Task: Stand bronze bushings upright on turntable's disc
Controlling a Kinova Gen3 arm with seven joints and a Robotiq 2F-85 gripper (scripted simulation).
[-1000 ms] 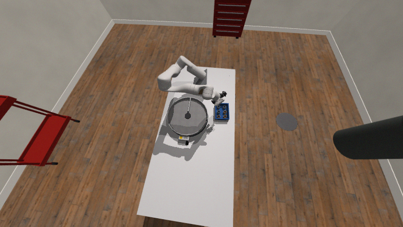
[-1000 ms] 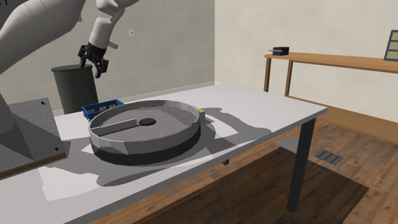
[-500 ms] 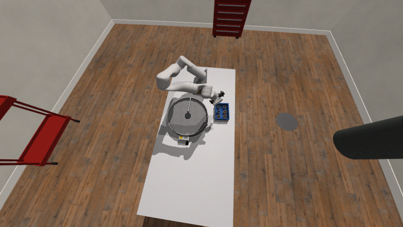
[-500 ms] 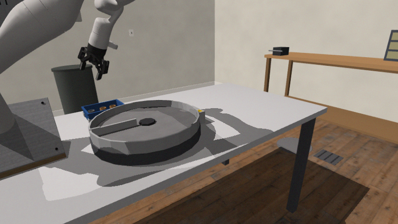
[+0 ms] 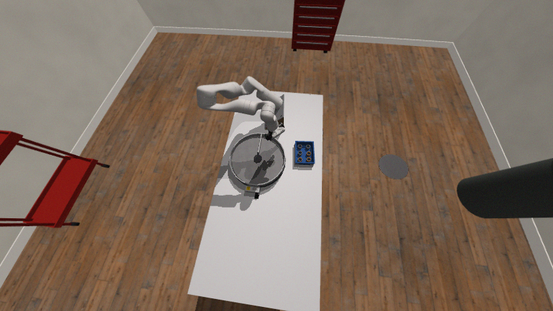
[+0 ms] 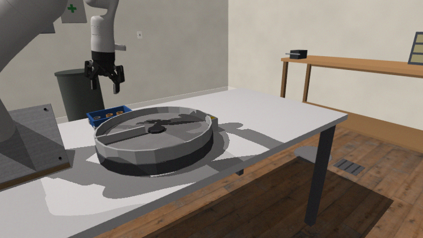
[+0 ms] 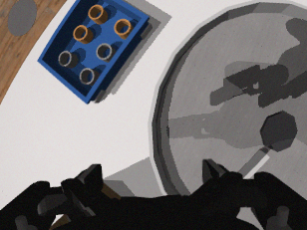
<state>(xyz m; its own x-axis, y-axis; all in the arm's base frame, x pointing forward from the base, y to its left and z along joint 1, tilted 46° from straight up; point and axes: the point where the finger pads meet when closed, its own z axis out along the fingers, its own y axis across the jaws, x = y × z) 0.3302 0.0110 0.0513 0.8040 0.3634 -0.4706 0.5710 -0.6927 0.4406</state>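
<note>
Bronze bushings (image 5: 308,159) (image 6: 109,115) (image 7: 83,36), three of them, sit in the blue crate (image 5: 313,152) (image 6: 101,121) (image 7: 119,61) at the left of your wrist view, grouped toward its upper end. You can see them upright, open ends up. Three steel bushings (image 5: 300,146) (image 6: 96,117) (image 7: 68,61) share the crate, filling its lower end in that same view. The crate rests on the white tabletop (image 5: 266,239) (image 6: 251,109) (image 7: 115,128), apart from the turntable.

Between the two, low in your wrist view, the gripper (image 5: 268,136) (image 6: 104,88) (image 7: 152,173) has its fingers spread wide with nothing held. From the exterior you see it pointing down, raised well above the tabletop; from overhead it appears near the turntable's rim, though the angle makes its exact spot hard to judge.

To the right, your turntable (image 5: 282,158) (image 6: 157,156) (image 7: 158,123) has a raised rim around its gray disc (image 5: 244,154) (image 6: 174,133) (image 7: 199,89). No bushing stands on the disc. Its dark hub (image 5: 257,158) (image 6: 156,129) (image 7: 278,130) is at the center, and a straight divider (image 5: 259,145) (image 6: 124,135) (image 7: 254,164) runs from near the hub toward the rim.
</note>
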